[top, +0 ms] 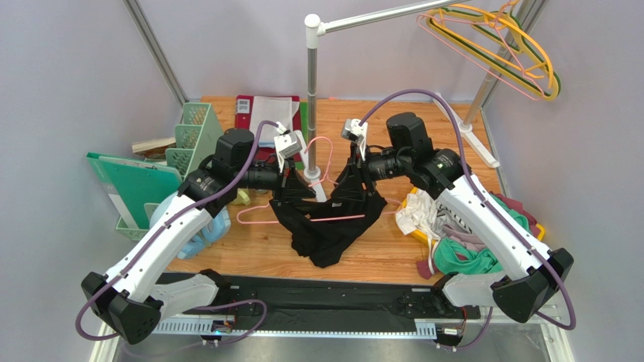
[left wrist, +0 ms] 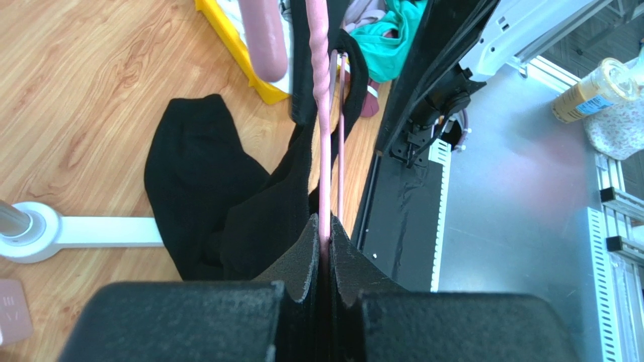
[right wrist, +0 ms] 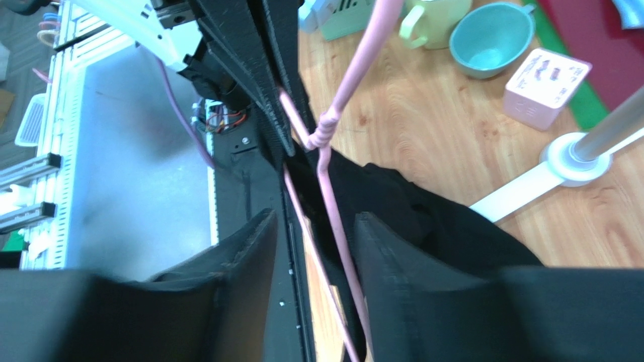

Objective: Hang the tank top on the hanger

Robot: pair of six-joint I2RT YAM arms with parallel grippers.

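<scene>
The pink wire hanger (top: 321, 151) is held above the table's middle, its hook pointing to the far side. The black tank top (top: 326, 230) drapes from it, its lower part hanging over the wood. My left gripper (top: 291, 183) is shut on the hanger's wire (left wrist: 323, 113), which runs straight out between the pressed fingertips (left wrist: 311, 234), beside the tank top (left wrist: 204, 188). My right gripper (right wrist: 314, 230) is open. The hanger's two wires (right wrist: 326, 136) pass through the gap between its jaws, one close to the right finger (right wrist: 385, 256), with black fabric (right wrist: 431, 219) behind.
A rack pole (top: 311, 83) with a white base stands just behind the hanger. Yellow and green hangers (top: 499, 45) hang from its bar at top right. Clothes are piled (top: 469, 234) on the right. A green file holder (top: 193, 132) and a clipboard (top: 125, 181) stand on the left.
</scene>
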